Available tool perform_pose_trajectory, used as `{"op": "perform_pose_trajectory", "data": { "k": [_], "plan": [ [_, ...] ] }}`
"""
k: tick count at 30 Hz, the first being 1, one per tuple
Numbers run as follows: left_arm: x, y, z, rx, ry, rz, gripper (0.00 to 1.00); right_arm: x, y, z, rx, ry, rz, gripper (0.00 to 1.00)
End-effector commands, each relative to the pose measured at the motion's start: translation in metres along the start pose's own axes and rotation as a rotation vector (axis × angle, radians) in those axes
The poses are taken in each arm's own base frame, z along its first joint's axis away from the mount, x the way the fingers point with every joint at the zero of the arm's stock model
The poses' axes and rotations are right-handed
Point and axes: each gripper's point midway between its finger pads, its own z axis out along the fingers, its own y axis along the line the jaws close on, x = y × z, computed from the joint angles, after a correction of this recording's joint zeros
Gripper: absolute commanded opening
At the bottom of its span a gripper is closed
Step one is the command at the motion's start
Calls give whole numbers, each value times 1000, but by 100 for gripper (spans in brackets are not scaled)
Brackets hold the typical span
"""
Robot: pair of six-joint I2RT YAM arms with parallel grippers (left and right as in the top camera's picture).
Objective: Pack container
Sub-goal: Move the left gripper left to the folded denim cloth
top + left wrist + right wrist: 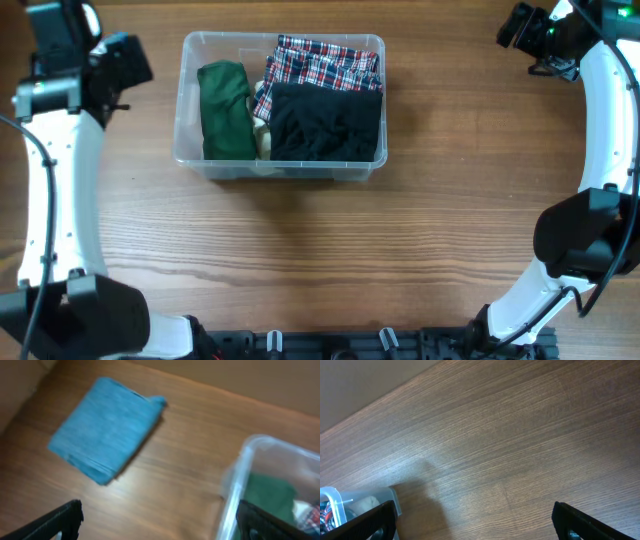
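The clear plastic container [281, 172] stands at the table's back centre. It holds a folded green cloth [226, 97], a red plaid garment [320, 65] and a black garment [326, 124]. My left gripper [130, 62] hovers left of the container, open and empty. In the left wrist view its fingers [160, 525] spread over bare wood, with the container's corner [239, 476] at the right. A folded blue towel [105, 427] lies beyond it on the table. My right gripper [518, 28] is open and empty at the back right, with bare wood between its fingers [475, 522].
The container's corner [332, 496] shows at the lower left of the right wrist view. The blue towel barely shows in the overhead view. The wooden table [400, 240] extends in front of the container.
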Motion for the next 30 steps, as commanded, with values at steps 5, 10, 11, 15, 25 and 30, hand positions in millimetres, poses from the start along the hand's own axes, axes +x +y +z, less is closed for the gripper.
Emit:
{"op": "perform_pose_trajectory", "data": {
  "k": [5,10,11,15,25,30],
  "plan": [
    [15,23,77,-77,69,71,99,1,0,3,9,4,10,100],
    [42,41,128,-210,140,123,99,1,0,3,9,4,11,100],
    [46,44,135,-231,149,133,100,1,0,3,9,4,11,100],
    [57,60,163,-339,165,189,100,1,0,3,9,4,11,100],
    [63,69,200,-405,166,407,99,1,0,3,9,4,10,100],
    [74,71,214,-422,190,467,99,1,0,3,9,4,11,100]
  ]
}}
